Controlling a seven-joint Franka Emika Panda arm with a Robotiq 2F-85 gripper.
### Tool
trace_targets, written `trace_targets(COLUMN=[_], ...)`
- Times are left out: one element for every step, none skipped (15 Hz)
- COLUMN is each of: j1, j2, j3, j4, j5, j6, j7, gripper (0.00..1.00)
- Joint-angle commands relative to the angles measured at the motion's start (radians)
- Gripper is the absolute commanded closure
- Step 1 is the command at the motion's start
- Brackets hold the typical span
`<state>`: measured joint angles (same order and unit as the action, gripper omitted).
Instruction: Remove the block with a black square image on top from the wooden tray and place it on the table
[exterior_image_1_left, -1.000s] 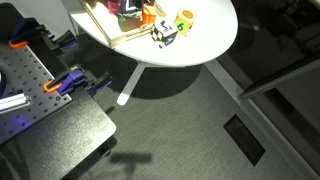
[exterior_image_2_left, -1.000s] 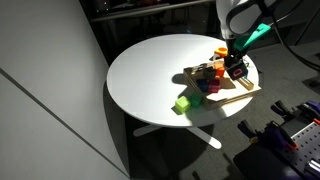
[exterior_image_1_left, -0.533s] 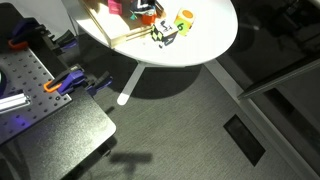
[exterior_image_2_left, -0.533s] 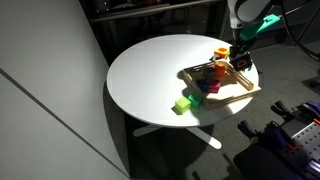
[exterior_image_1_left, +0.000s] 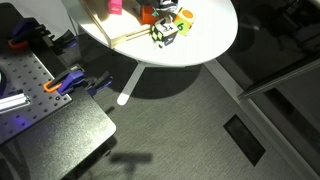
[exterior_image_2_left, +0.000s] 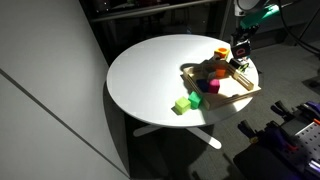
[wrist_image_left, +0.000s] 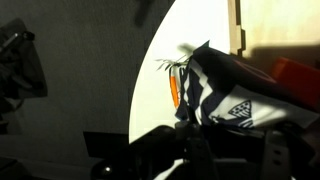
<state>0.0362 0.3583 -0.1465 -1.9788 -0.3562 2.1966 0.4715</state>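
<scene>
My gripper (exterior_image_2_left: 240, 60) hangs over the far end of the wooden tray (exterior_image_2_left: 236, 98), lifted clear of it. In the wrist view the fingers (wrist_image_left: 232, 138) are shut on the block (wrist_image_left: 235, 95), a cube with black and white marks that fills the space between them. The tray's rim (wrist_image_left: 236, 25) and the white table (wrist_image_left: 160, 90) lie below it. In an exterior view the gripper (exterior_image_1_left: 165, 8) barely shows at the top edge, next to the tray (exterior_image_1_left: 120, 38). The round white table shows in both exterior views (exterior_image_1_left: 215, 40) (exterior_image_2_left: 150, 70).
A yellow-green cube (exterior_image_2_left: 183, 104) (exterior_image_1_left: 185, 17) and a black-and-white patterned cube (exterior_image_1_left: 166, 30) sit on the table beside the tray. Orange (exterior_image_1_left: 148, 15), pink (exterior_image_1_left: 115, 5) and purple (exterior_image_2_left: 213, 86) blocks lie in the tray. A dark perforated workbench (exterior_image_1_left: 30, 80) stands near the table.
My gripper has risen from the tray with the block in it and shifted sideways over the tray's end. The cubes on the table have stayed put.
</scene>
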Motion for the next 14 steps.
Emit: trace_targets(j1=[-0.010, -0.012, -0.013, -0.013, -0.012, -0.011, -0.010, -0.009, -0.010, -0.011, -0.013, -0.014, -0.018, -0.022], j2=[0.073, 0.092, 0.110, 0.127, 0.143, 0.159, 0.171, 0.179, 0.188, 0.194, 0.197, 0.198, 0.197, 0.195], j3=[-0.011, -0.015, -0.018, -0.023, -0.028, -0.032, -0.035, -0.037, -0.039, -0.039, -0.038, -0.035, -0.027, -0.018], j4=[0.126, 0.154, 0.179, 0.204, 0.224, 0.244, 0.259, 0.268, 0.277, 0.285, 0.287, 0.290, 0.290, 0.288], j5=[0.037, 0.045, 0.051, 0.055, 0.059, 0.061, 0.065, 0.067, 0.072, 0.078, 0.084, 0.091, 0.100, 0.114], j6=[-0.024, -0.026, -0.029, -0.032, -0.035, -0.040, -0.043, -0.044, -0.047, -0.049, -0.053, -0.060, -0.070, -0.081], j7=[0.022, 0.026, 0.027, 0.032, 0.036, 0.039, 0.040, 0.041, 0.042, 0.038, 0.031, 0.021, 0.002, -0.019], gripper=[0.96, 0.97, 0.97, 0.97, 0.97, 0.71, 0.71, 0.64, 0.55, 0.48, 0.40, 0.33, 0.24, 0.18])
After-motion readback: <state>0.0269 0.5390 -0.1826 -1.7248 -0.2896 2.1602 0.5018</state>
